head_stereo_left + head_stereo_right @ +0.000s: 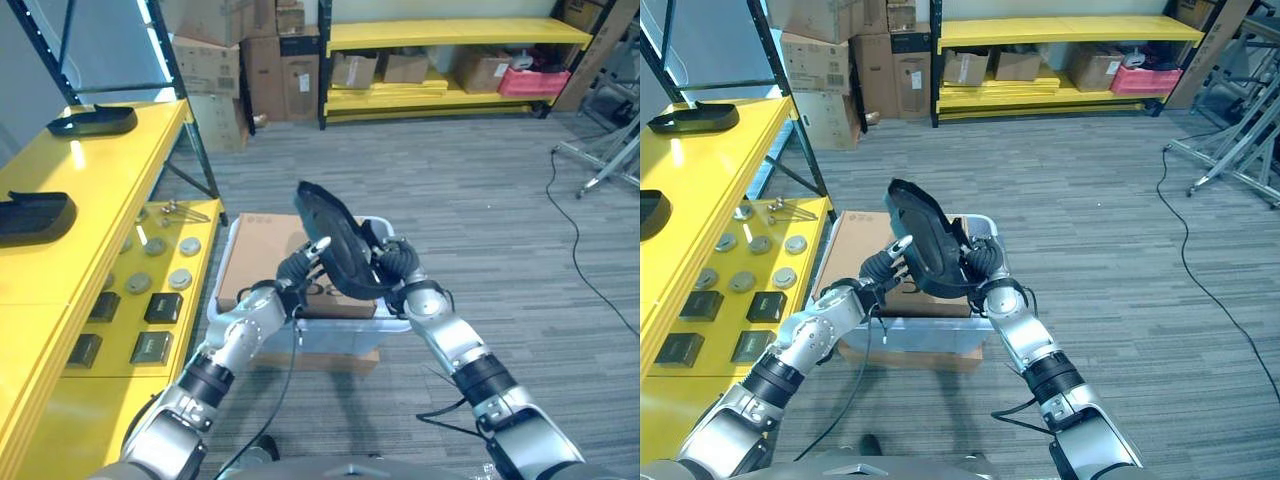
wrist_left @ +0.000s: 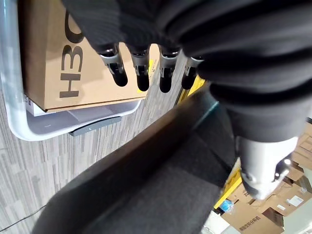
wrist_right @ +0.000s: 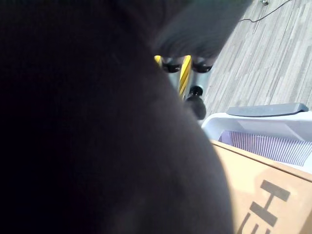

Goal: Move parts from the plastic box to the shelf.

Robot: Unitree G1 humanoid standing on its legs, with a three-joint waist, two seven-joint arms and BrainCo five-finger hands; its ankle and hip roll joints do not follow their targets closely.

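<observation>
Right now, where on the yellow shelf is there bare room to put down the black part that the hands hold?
The black part is between the left hand and right hand. The upper yellow shelf is bare between the two black trays. The lower level is crowded with round discs and black blocks; only its near end is free.

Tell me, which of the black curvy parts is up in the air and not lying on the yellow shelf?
The black part between the left hand and right hand, above the plastic box. The other two lie on the yellow shelf.
</observation>
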